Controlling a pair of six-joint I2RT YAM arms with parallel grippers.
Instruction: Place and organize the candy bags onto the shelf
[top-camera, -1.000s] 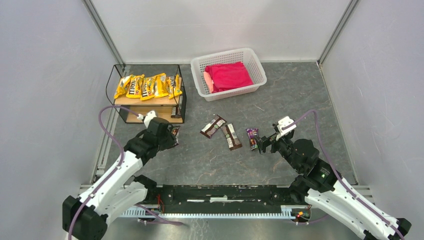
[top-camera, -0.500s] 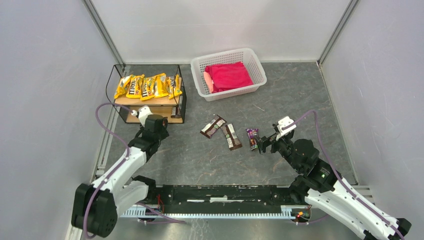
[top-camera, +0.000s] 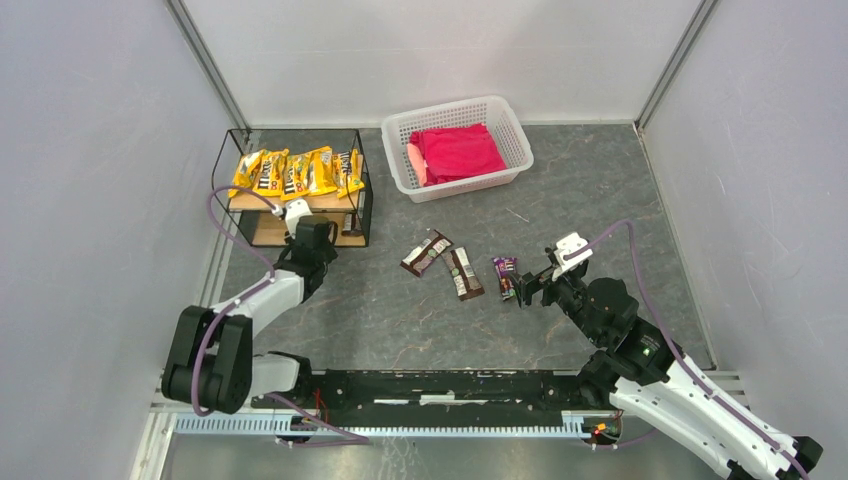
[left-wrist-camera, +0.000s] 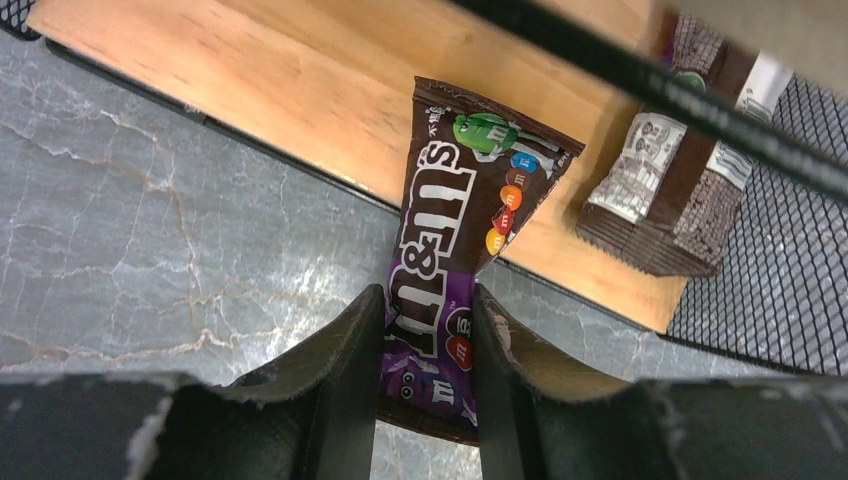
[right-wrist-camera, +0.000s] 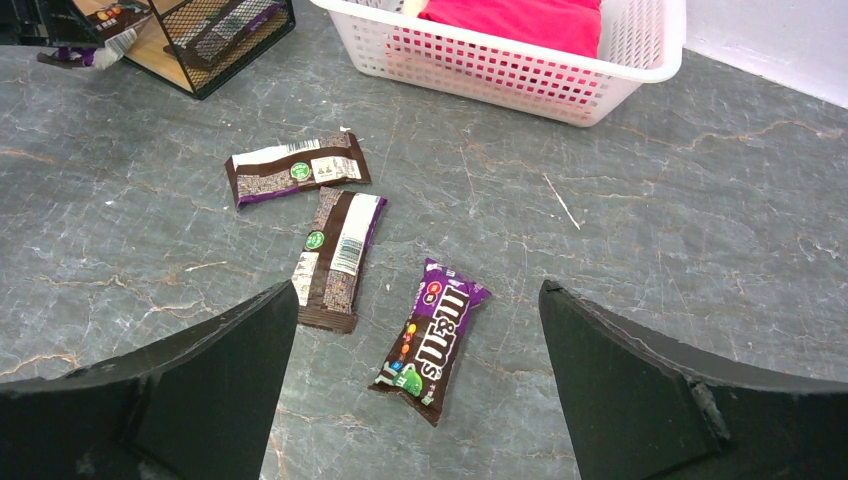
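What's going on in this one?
The left gripper is shut on a purple-brown M&M's packet, its far end already over the shelf's lower board, near a brown packet lying there. Yellow M&M's packets line the upper board. The right gripper hangs open above a purple M&M's packet on the table; two face-down brown packets beside it are not yet shelved.

top: overhead, whole table (top-camera: 600, 180) | left wrist: close on shelf (left-wrist-camera: 250, 60) | right wrist: low over table, shelf corner shared
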